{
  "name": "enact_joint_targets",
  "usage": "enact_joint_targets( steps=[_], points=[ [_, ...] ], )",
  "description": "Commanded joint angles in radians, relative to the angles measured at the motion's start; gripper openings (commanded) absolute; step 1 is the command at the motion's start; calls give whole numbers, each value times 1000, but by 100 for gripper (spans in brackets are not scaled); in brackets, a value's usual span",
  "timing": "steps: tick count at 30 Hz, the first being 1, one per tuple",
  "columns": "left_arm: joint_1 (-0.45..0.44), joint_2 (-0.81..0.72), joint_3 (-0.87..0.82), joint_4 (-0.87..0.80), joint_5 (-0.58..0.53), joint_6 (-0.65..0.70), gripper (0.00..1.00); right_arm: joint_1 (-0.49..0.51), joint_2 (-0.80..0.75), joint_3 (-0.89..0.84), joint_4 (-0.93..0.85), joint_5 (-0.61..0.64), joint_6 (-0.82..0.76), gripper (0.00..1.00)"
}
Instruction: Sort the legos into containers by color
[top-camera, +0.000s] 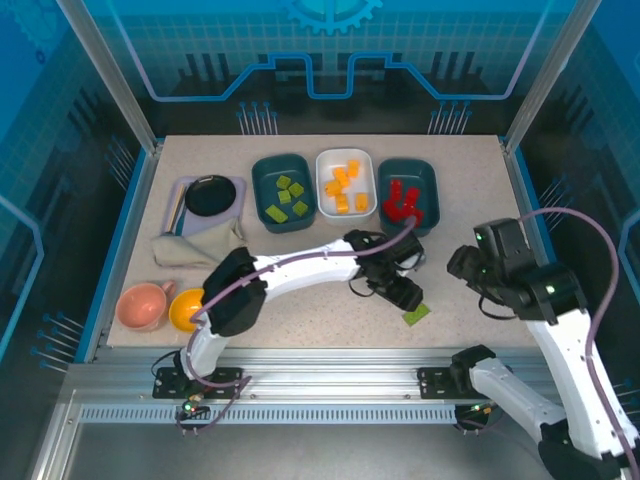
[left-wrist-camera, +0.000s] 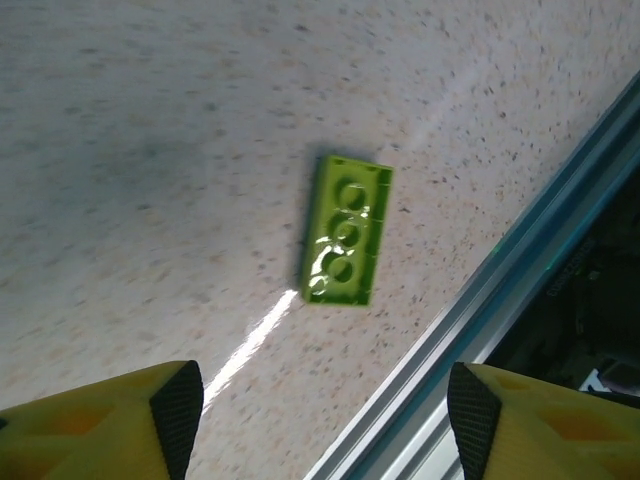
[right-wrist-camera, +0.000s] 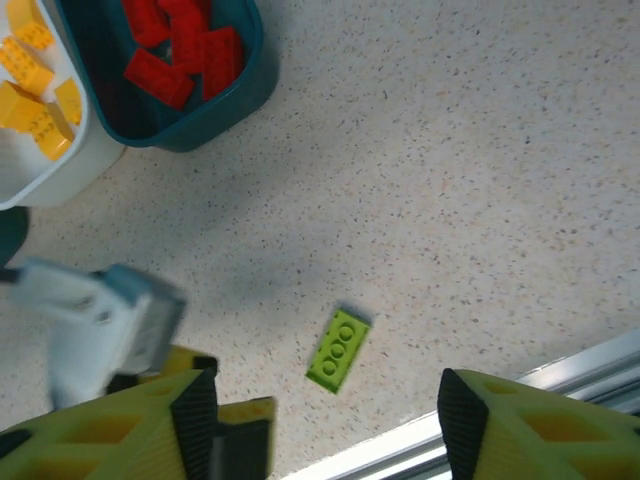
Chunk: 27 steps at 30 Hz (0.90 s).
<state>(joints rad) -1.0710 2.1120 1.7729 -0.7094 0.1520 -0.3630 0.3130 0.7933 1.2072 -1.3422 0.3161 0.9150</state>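
hovering spread, the left pincer (left-wrist-camera: 322, 425) has a green lego (left-wrist-camera: 345, 232) lying just ahead.

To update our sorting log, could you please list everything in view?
white tray: one, far centre
left teal tray: one, dark, beside it
right teal tray: one, dark, other side
green bricks: about five, left teal tray
orange-yellow bricks: about five, white tray
red bricks: several, right teal tray
loose green brick: one, near edge of table
black dish: one, on lavender tray, far left
cloth: one, beige, beside lavender tray
cup: one, pink, near left
bowl: one, yellow, beside cup
left gripper: open, close to loose green brick
right gripper: open, empty, right side
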Motion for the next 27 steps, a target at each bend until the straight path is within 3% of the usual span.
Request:
enact_joint_targets(
  steps=[1, 7, 18, 23, 27],
  points=[
    [-49, 80, 93, -88, -100, 53, 71, -16, -71, 49, -30, 29, -51, 68],
    [-88, 190, 200, -114, -162, 53, 72, -17, -135, 93, 57, 11, -104, 78],
    [-110, 304, 286, -133, -212, 51, 72, -18, -108, 73, 56, -57, -105, 78],
    [-113, 320, 287, -137, -220, 53, 64, -18, -83, 74, 66, -61, -121, 78],
    [-113, 330, 287, -151, -250, 43, 51, -20, -78, 63, 76, -69, -117, 77]
  ],
)
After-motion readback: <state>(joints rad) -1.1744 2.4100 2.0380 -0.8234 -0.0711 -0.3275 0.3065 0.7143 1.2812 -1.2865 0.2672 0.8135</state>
